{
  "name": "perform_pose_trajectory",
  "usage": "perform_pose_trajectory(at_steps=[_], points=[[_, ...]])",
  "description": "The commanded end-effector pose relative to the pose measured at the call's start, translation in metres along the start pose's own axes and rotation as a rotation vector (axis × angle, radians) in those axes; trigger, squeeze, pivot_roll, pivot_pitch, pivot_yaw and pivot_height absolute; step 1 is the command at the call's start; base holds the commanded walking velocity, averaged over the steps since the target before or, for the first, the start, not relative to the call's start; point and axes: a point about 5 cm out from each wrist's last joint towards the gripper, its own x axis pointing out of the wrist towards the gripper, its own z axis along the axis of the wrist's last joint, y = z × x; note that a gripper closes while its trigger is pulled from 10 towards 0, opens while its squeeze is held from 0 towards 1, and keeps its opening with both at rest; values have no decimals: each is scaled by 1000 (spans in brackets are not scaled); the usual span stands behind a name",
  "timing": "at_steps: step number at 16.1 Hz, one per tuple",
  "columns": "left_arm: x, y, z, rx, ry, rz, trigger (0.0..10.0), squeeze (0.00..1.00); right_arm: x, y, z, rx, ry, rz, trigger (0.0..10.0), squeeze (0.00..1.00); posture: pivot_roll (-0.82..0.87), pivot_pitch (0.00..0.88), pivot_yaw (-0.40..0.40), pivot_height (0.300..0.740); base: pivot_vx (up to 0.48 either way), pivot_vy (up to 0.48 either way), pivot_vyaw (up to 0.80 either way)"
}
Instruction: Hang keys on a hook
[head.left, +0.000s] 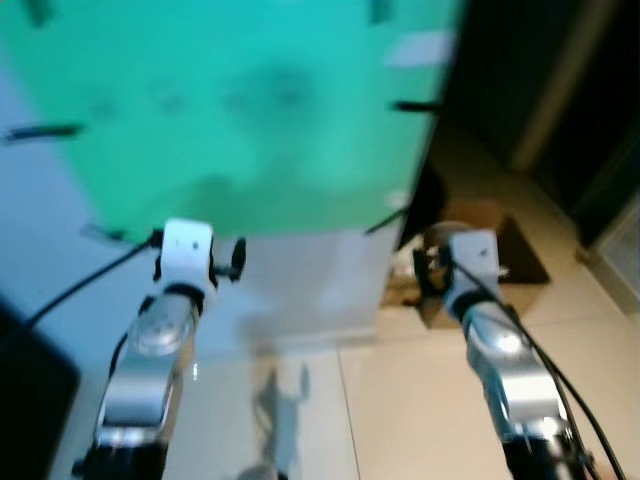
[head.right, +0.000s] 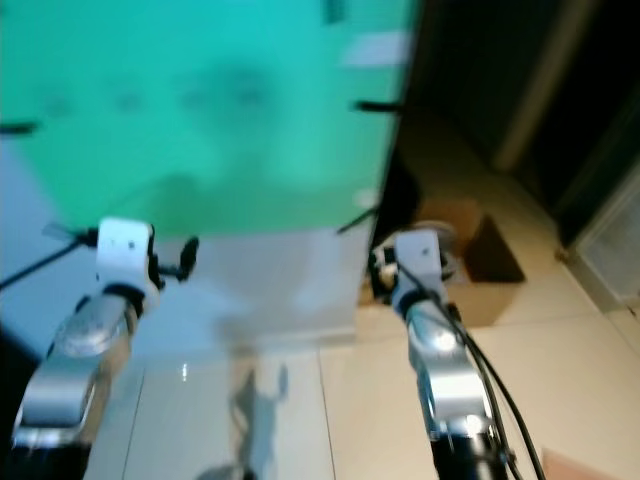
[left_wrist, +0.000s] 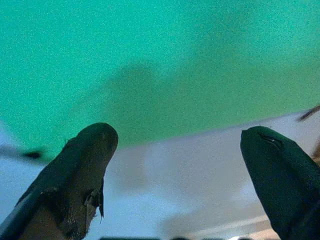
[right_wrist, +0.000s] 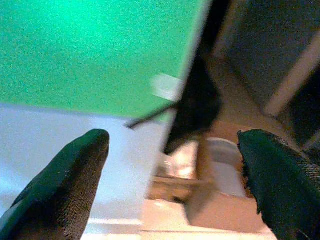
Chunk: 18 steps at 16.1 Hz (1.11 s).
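Observation:
A green panel (head.left: 240, 110) covers the upper part of a white wall straight ahead, and the picture is blurred. Thin dark strips of tape hold its edges: one on the left (head.left: 45, 131), one at the upper right (head.left: 415, 105) and one at the lower right corner (head.left: 385, 222). Both silver arms are raised toward the wall. My left gripper (left_wrist: 180, 150) is open before the panel's lower edge, with nothing between its fingers. My right gripper (right_wrist: 175, 155) is open too and empty, facing the panel's right edge near the lower right tape strip.
The wall ends at a dark corner on the right. Behind it, a brown cardboard box (head.left: 490, 250) holding a white round thing (right_wrist: 222, 152) sits on the beige tiled floor (head.left: 400, 400). A dark object (head.left: 30, 390) lies at the lower left.

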Motion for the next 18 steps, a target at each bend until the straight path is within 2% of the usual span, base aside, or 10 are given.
perform_pose_trajectory(at_steps=[1, 4, 6, 7, 11, 16, 18], points=[[0, -1, 1, 8, -7, 10, 10000, 0, 1, 0, -1, 17, 8, 9, 10000, 1000, -58, 0, -6, 740, 0, 0, 800], [0, -1, 2, 15, -17, 14, 10000, 0, 2, 3, -2, 28, 27, 24, 10000, 1000, -49, 0, -15, 740, 0, 0, 800], [-1, -1, 3, 26, -38, 21, 10000, 0, 4, 11, 4, 27, -10, 90, 10000, 1000, -45, 0, -17, 740, 0, 0, 800], [-1, -1, 4, 24, -45, 19, 10000, 0, 3, 10, 4, 72, -9, 70, 10000, 1000, -44, 0, -17, 740, 0, 0, 800], [-1, -1, 4, 30, -52, 11, 10000, 0, 1, 13, 1, 114, 1, 67, 10000, 1000, -47, 0, -7, 740, 0, -397, 800], [1, 0, 7, 14, -60, -7, 10000, 0, 0, 12, 0, 118, -5, 43, 10000, 1000, -49, 0, 2, 740, 0, 0, 0], [1, 0, 10, -3, -80, -24, 10000, 0, 1, 13, 0, 108, -1, 53, 10000, 1000, -50, 0, 6, 740, 268, 0, 0]])
